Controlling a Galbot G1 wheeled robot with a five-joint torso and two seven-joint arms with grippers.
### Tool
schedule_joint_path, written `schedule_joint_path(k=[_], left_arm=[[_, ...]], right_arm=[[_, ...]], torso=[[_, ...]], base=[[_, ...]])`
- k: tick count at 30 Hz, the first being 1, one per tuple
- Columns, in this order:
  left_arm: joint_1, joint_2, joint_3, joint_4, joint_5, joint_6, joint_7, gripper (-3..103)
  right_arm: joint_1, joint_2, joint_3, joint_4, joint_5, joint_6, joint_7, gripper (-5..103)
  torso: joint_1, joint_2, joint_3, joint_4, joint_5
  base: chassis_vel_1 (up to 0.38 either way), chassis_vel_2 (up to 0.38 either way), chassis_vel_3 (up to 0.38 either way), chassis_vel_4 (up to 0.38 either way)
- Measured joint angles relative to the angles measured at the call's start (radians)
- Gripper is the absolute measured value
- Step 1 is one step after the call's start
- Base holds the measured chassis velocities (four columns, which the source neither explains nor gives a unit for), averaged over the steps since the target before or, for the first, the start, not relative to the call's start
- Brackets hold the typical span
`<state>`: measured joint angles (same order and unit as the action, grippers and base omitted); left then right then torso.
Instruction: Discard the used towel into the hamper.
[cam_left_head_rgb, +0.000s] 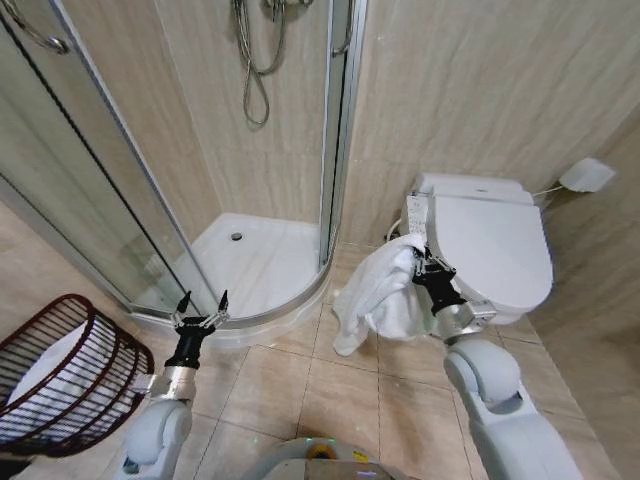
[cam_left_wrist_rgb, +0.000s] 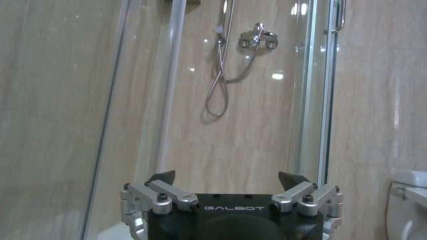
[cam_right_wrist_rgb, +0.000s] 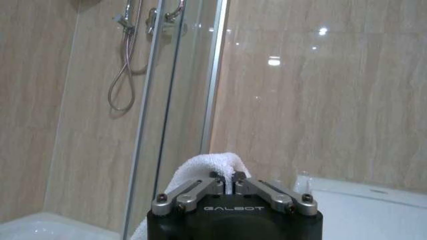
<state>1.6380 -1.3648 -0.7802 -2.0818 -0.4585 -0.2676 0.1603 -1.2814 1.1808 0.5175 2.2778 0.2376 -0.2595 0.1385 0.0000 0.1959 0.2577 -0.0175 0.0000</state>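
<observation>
White terry cloth is what your right gripper (cam_left_head_rgb: 424, 262) has hold of in the head view: the towel (cam_left_head_rgb: 377, 292) hangs from its fingers in a loose bundle, in the air just to the left of the toilet (cam_left_head_rgb: 492, 248), whose lid is down. Its lower corner dangles toward the tiled floor (cam_left_head_rgb: 330, 390) without clearly touching it. Your left gripper (cam_left_head_rgb: 201, 308) sits lower and to the left, near the curved edge of the shower tray (cam_left_head_rgb: 262, 262), with its fingers spread apart and nothing between them. The hamper (cam_left_head_rgb: 62, 372) stands on the floor at the far left of this view, well apart from the towel; it is a reddish-brown open-weave basket, tilted toward you, with something pale showing through its bars.

From the left wrist view, you see the left gripper (cam_left_wrist_rgb: 227, 181) with both fingers wide apart and empty, pointing at the glass shower enclosure (cam_left_wrist_rgb: 313, 100). The shower hose (cam_left_wrist_rgb: 223, 75) loops down the beige wall behind the glass, and an edge of the toilet (cam_left_wrist_rgb: 407, 210) shows at one side.

From the right wrist view, your right gripper (cam_right_wrist_rgb: 225, 181) has its fingers drawn together and clamped on a fold of the towel (cam_right_wrist_rgb: 203, 167), which bulges up just beyond the fingertips. The white toilet (cam_right_wrist_rgb: 363, 210) lies beyond it, and the shower enclosure (cam_right_wrist_rgb: 177, 100) stands farther off.
</observation>
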Motion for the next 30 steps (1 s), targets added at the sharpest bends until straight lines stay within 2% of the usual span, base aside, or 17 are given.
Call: schedule_joint_path(k=[17, 30], left_arm=[[0.009, 0.004, -0.005, -0.004, 0.001, 0.013, -0.010, 100], [0.010, -0.001, -0.001, -0.004, 0.007, 0.014, -0.008, 100]], right_arm=[[-0.041, 0.023, -0.016, 0.021, -0.036, 0.005, -0.004, 4], [-0.065, 0.027, -0.032, 0.039, -0.046, 0.013, -0.014, 4]], torso=[[0.000, 0.000, 0.000, -0.0002, 0.0000], [0.000, 0.000, 0.000, 0.0000, 0.0000]], base=[[0.000, 0.000, 0.000, 0.000], [0.061, 0.071, 0.064, 0.065]])
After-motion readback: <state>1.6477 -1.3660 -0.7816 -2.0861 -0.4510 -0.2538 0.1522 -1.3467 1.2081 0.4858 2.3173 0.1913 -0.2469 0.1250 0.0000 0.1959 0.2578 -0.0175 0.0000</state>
